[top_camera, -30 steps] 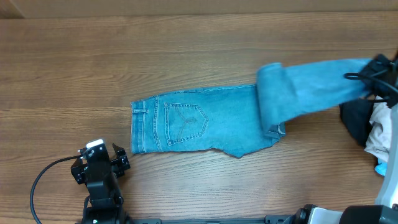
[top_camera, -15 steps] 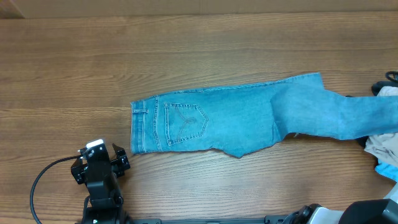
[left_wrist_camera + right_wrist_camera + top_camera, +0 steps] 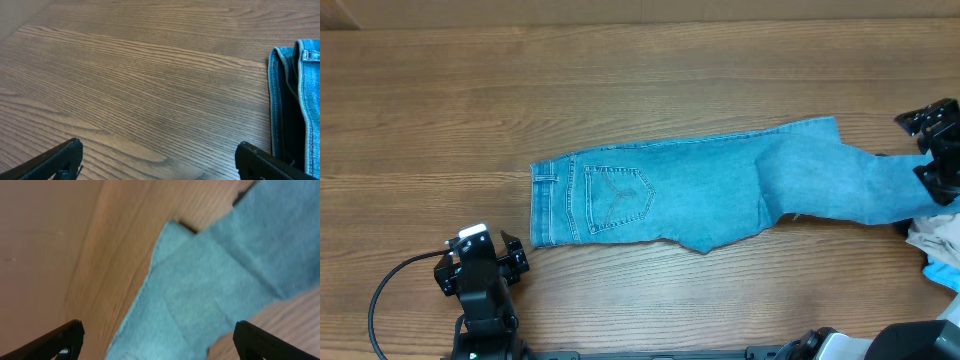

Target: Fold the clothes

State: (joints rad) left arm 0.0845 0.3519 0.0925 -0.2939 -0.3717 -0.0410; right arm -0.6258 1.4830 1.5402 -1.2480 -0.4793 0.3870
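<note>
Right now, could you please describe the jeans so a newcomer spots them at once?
On the wooden table, look across the middle: the jeans lie flat, waistband at the left end. Light blue denim and a stitched back pocket set them apart from the pale cloth at the right edge.

One pair of jeans (image 3: 670, 195) lies mid-frame, with one stitched back pocket (image 3: 617, 198) showing. There are two grippers: the left gripper (image 3: 480, 255) at lower left and the right gripper (image 3: 925, 150) at the right edge. One black cable (image 3: 390, 290) curls at lower left. One heap of other cloth (image 3: 935, 240) sits at lower right.
</note>
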